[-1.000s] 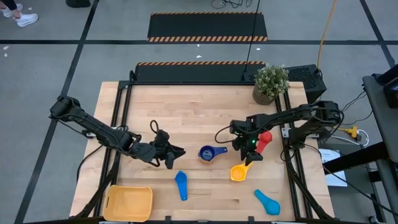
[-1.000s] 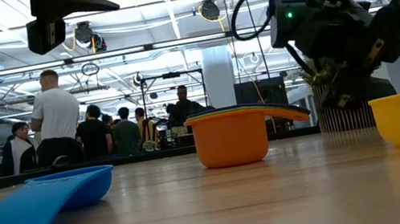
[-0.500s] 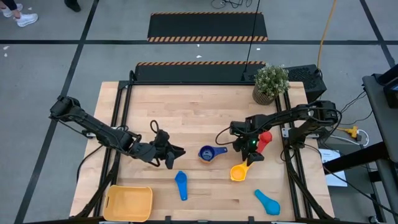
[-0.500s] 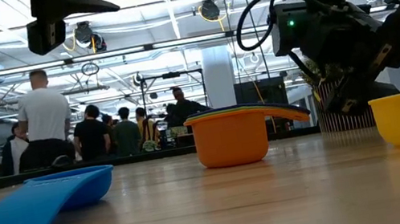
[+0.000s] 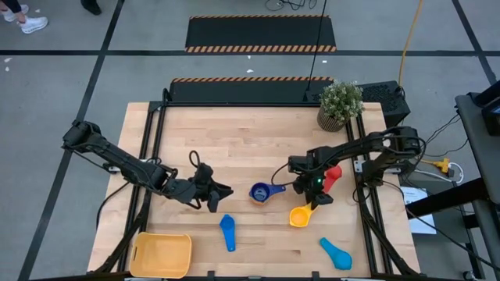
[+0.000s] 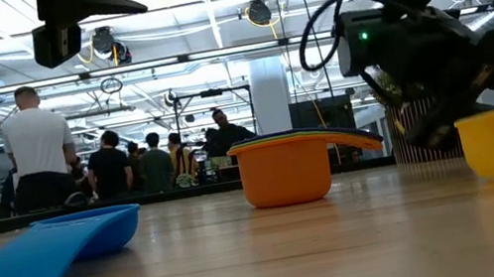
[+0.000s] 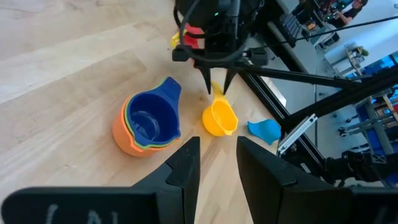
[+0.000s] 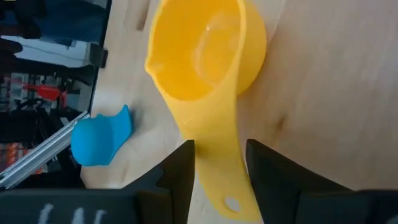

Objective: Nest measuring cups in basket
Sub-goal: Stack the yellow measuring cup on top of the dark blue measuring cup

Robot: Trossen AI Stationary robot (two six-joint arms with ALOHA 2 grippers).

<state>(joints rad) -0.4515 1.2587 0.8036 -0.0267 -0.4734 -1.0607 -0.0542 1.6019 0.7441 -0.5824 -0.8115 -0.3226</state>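
Observation:
The yellow measuring cup [image 5: 299,216] rests on its base on the table, handle pointing toward the far edge. My right gripper [image 5: 312,199] slants down over that handle, one finger standing close on each side of it [image 8: 221,168]. A stack of nested cups [image 5: 262,192], orange outside, green, then dark blue inside [image 7: 148,121], stands left of it. My left gripper [image 5: 215,195] hovers mostly shut left of the stack, holding nothing [image 7: 217,162]. The yellow-orange basket [image 5: 162,254] lies at the near left corner. My right gripper has its fingers [image 8: 180,168] on either side of the yellow cup's handle [image 8: 214,155], about midway along it, lying across it and slanting down from the far side. Whether they touch it I cannot tell. The cup sits upright on the table.
A blue cup [image 5: 227,231] lies near the front edge. A light blue cup [image 5: 336,251] lies at the near right and a red cup [image 5: 333,176] just right of my right gripper. A potted plant [image 5: 341,103] stands at the far right corner. People stand in the room beyond the table.
My right gripper has tipped a little further down onto the yellow cup's handle. The cups have stayed where they were.

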